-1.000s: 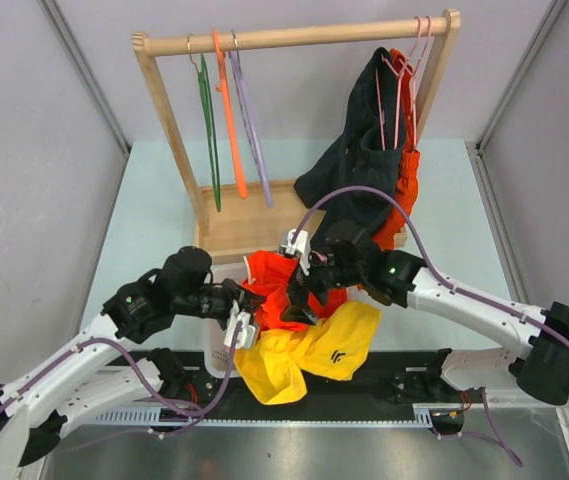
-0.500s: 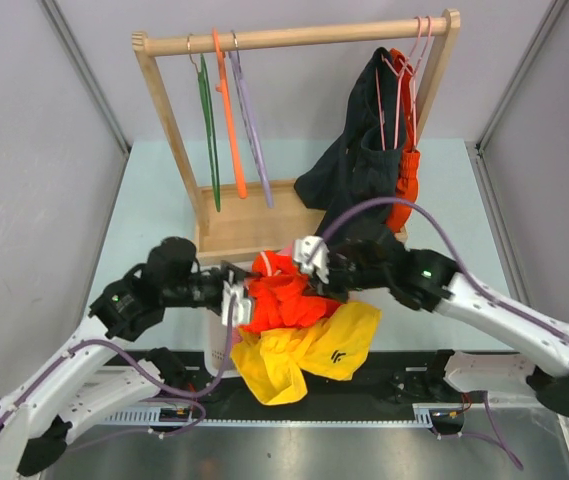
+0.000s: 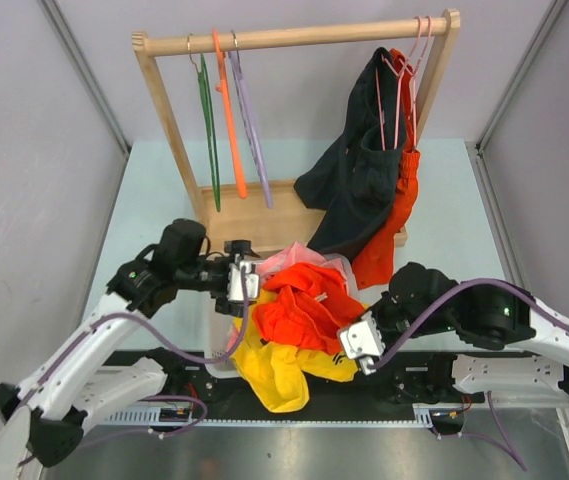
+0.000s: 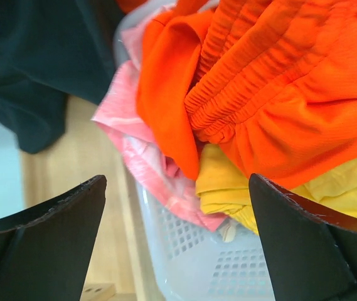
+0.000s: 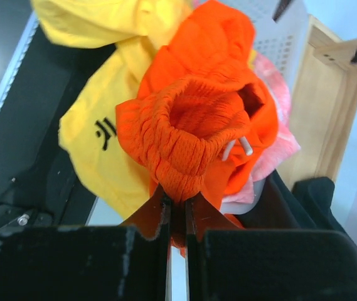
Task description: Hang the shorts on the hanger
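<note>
The basket (image 4: 191, 263) is seen as white, pierced with a grid of small holes. On top of it the shorts (image 3: 302, 305) are shown in plain bright orange, with a white drawstring (image 5: 246, 146). At its near rim yellow shorts (image 3: 282, 370) with a dark logo (image 5: 103, 128) are seen, and mottled pink cloth (image 4: 128, 138) at its far side.

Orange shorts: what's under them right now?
Under the shorts lie yellow shorts and a pink garment, all heaped in a white mesh basket. The pile covers the basket's inside, so anything deeper cannot be seen.
</note>
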Robot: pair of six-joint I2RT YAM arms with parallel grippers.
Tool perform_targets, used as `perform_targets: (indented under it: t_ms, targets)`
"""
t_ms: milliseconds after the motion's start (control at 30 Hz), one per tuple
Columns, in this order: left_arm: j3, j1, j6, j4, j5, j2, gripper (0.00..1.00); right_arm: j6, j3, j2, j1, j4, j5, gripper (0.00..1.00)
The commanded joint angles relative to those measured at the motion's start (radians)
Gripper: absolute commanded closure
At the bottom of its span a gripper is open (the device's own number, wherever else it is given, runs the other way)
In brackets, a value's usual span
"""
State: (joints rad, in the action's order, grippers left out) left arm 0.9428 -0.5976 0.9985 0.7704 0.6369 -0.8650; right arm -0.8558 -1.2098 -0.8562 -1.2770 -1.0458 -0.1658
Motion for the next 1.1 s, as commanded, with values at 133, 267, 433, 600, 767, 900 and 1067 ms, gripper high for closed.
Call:
perform_targets:
  t_ms: [133,267,433,600,767,900,1067]
  targets:
    - [0.014,-0.160,0.039,-0.133,-0.019,-0.127,0.00,-0.120,0.026,0.060,-0.108,-0.074,-0.046,1.00]
    - [0.036,-0.171,-0.017,-0.198,0.009,-0.202,0.01,-0.137,0.036,0.049,-0.156,-0.076,-0.038,1.00]
    - [0.135,-0.172,-0.014,-0.166,0.075,-0.324,0.06,-0.121,0.047,0.040,-0.163,-0.062,-0.008,1.00]
    - [0.139,-0.209,0.129,-0.066,0.061,-0.404,0.14,-0.085,0.047,0.045,-0.163,-0.046,0.046,1.00]
    - [0.097,-0.220,0.175,-0.029,0.005,-0.457,0.30,-0.074,0.046,0.049,-0.133,-0.031,0.063,1.00]
    - [0.158,-0.220,0.077,-0.019,-0.029,-0.480,0.82,-0.060,0.068,0.060,-0.116,0.025,0.132,1.00]
    - [0.250,-0.144,-0.050,-0.034,0.000,-0.350,1.00,-0.031,0.108,0.092,-0.072,0.110,0.253,1.00]
